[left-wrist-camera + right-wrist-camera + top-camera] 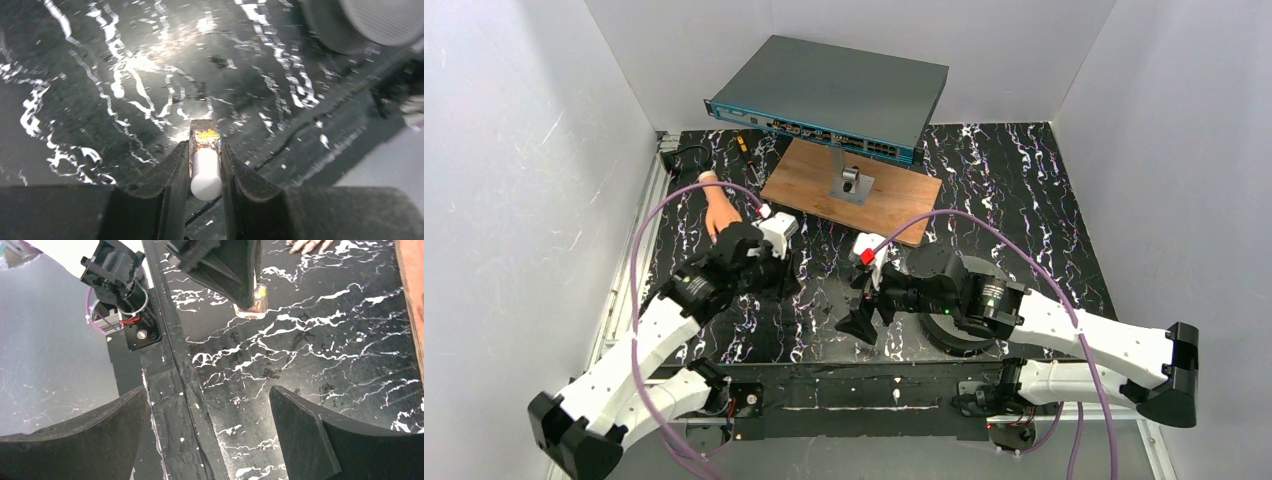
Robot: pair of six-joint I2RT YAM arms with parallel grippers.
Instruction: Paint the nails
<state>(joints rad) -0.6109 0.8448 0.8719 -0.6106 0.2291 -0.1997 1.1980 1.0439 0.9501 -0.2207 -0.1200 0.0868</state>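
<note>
No legible txt anywhere. Network switch (824, 95): front panel has tiny pale marks by the port rows, too small to read, and no brand can be made out. Small bottle (205, 172), pinched in left gripper (205, 150) well in front of the switch and to its left: smeared yellow patch on the body, no letters or nos. readable. Wooden board (849, 190) under the switch: bare grain, nothing legible.

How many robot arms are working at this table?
2. The left arm, beside the mannequin hand, grips a small bottle; the right arm, mid-table, has open jaws. None seem hidden.
</note>
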